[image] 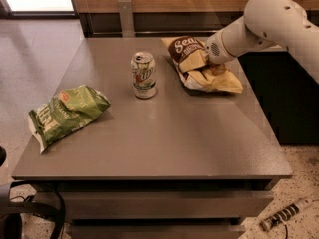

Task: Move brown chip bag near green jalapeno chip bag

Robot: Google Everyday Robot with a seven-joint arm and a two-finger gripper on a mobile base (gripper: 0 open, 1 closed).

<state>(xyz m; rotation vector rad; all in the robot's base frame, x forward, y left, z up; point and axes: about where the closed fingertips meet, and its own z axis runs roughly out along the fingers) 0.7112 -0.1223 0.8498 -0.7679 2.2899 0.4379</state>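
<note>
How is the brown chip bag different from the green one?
Colour: the brown chip bag is dark brown with tan edges; the green jalapeno chip bag is olive green with a red-orange logo. Place: the brown bag lies far right on the table, the green bag by its left edge. The gripper is at the brown bag; nothing touches the green bag. Both lie on the same table.
</note>
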